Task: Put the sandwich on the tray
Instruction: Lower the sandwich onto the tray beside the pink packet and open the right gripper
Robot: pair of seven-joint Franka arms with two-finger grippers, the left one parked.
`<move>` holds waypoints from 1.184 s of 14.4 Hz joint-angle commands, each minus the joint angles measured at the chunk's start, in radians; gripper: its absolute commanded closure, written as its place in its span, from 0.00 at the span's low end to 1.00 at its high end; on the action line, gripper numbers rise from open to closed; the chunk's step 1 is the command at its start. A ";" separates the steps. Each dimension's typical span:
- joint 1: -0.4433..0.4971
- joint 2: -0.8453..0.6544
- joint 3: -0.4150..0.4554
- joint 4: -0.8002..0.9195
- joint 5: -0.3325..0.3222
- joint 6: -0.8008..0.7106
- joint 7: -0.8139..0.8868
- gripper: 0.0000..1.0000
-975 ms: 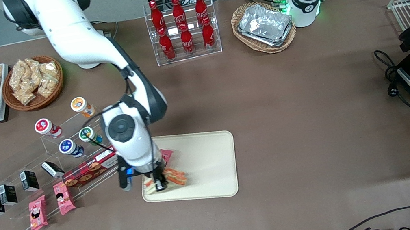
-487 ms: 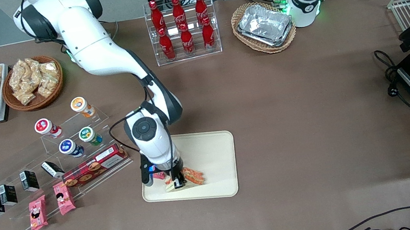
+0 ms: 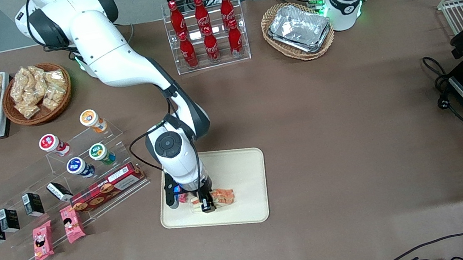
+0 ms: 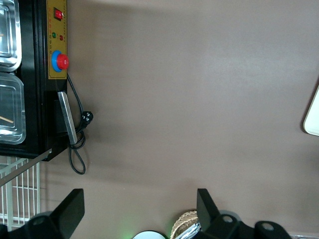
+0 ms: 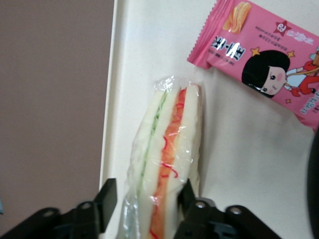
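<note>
Moved further over the tray (image 3: 244,165), tool (image 3: 207,204) releasing the sandwich (image 5: 167,164) (soft, squishy, grip bread faces gently).

White robot arm with black joints

Glossy white shells are joined by black bands (a black cable is looped alongside); the gripper (image 3: 207,204) is black.

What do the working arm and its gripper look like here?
The working right arm has glossy white rounded shells with black joint bands, a round dark grey cap on the wrist, a thin black cable looped alongside and a green glow at its base. Its gripper has black fingers.
</note>
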 commanded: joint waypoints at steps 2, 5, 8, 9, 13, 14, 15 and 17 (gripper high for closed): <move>-0.009 0.014 -0.001 0.034 0.025 0.007 -0.001 0.00; -0.015 -0.020 -0.003 0.034 0.026 -0.008 -0.014 0.00; -0.036 -0.075 -0.001 0.034 0.028 -0.040 -0.036 0.00; -0.052 -0.097 0.002 0.034 0.028 -0.074 -0.053 0.00; -0.099 -0.225 0.003 0.034 0.029 -0.255 -0.134 0.00; -0.107 -0.254 0.002 0.034 0.029 -0.307 -0.175 0.00; -0.124 -0.287 0.002 0.034 0.028 -0.362 -0.218 0.00; -0.141 -0.354 -0.009 0.034 0.025 -0.476 -0.360 0.00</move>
